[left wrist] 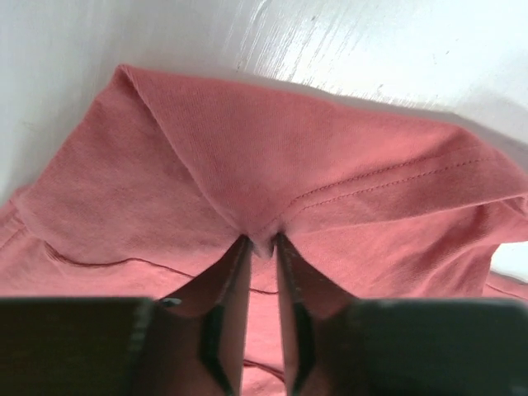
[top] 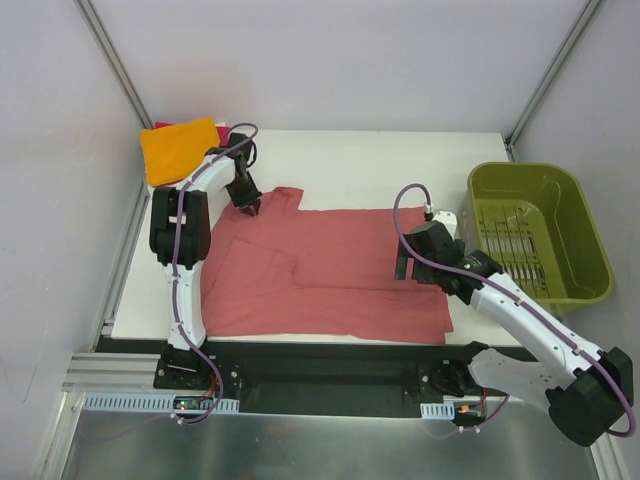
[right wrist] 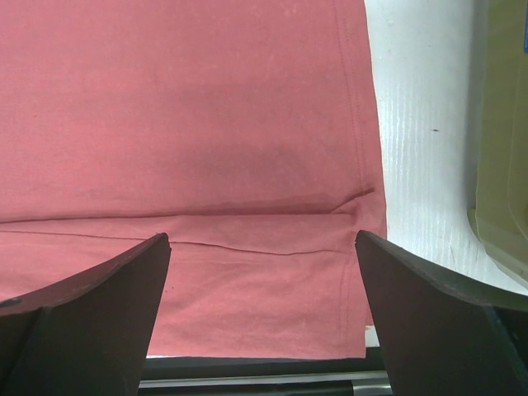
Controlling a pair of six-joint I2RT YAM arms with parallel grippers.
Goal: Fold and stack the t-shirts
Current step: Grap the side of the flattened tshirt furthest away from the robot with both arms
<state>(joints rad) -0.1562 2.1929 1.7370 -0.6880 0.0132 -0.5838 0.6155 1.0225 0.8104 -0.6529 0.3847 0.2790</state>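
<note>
A large salmon-red t-shirt (top: 330,270) lies spread on the white table, its near edge folded over. My left gripper (top: 248,206) is shut on a pinch of the shirt's cloth (left wrist: 262,243) at its far left corner, by the sleeve. My right gripper (top: 411,270) is open and empty, hovering over the shirt's right side; the hem and a fold line (right wrist: 247,247) show between its fingers. A folded orange shirt (top: 180,148) lies at the far left corner on a magenta one (top: 220,131), which barely shows.
An olive-green plastic basket (top: 540,235) stands at the right of the table, close to the right arm; its wall shows in the right wrist view (right wrist: 503,165). Bare white table (top: 400,165) lies behind the shirt. A black rail (top: 320,365) runs along the near edge.
</note>
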